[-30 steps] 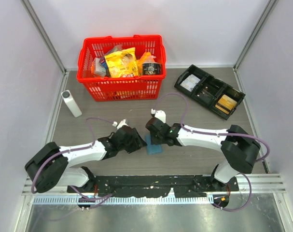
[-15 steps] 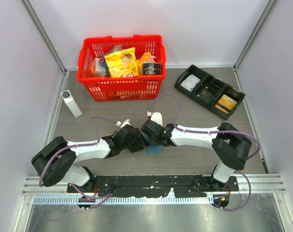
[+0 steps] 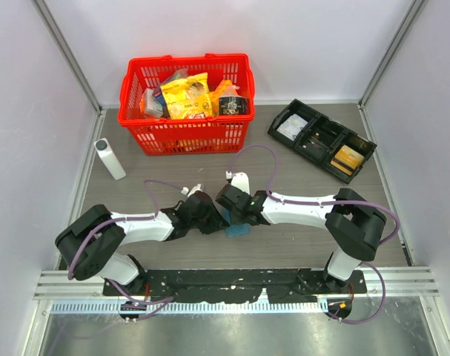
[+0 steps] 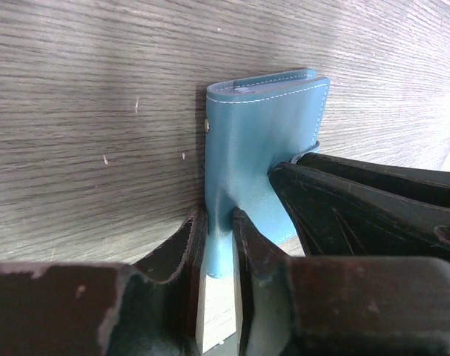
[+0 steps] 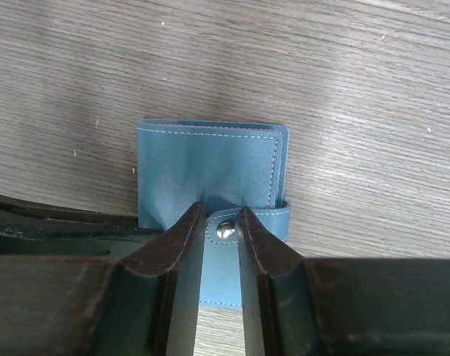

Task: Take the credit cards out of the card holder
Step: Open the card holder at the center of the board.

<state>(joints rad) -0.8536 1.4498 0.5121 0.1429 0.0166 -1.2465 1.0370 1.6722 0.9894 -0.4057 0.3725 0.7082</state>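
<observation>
The card holder [image 3: 237,229] is a blue wallet lying folded shut on the table between my two grippers. In the left wrist view the card holder [image 4: 262,141] has its near edge pinched between the jaws of my left gripper [image 4: 219,220]. In the right wrist view the card holder [image 5: 210,167] lies flat, and its snap strap [image 5: 226,231] sits between the narrow jaws of my right gripper [image 5: 222,216]. In the top view my left gripper [image 3: 212,219] and right gripper [image 3: 230,216] meet at the wallet's far left corner. No credit cards show at the wallet.
A red basket [image 3: 186,133] full of packets stands at the back. A black compartment tray [image 3: 321,139] holding a tan-gold flat item [image 3: 348,157] is at the back right. A white cylinder [image 3: 110,158] lies at the left.
My left gripper has moved right and my right gripper down, so both have closed in on the wallet. The wallet has stayed in place.
</observation>
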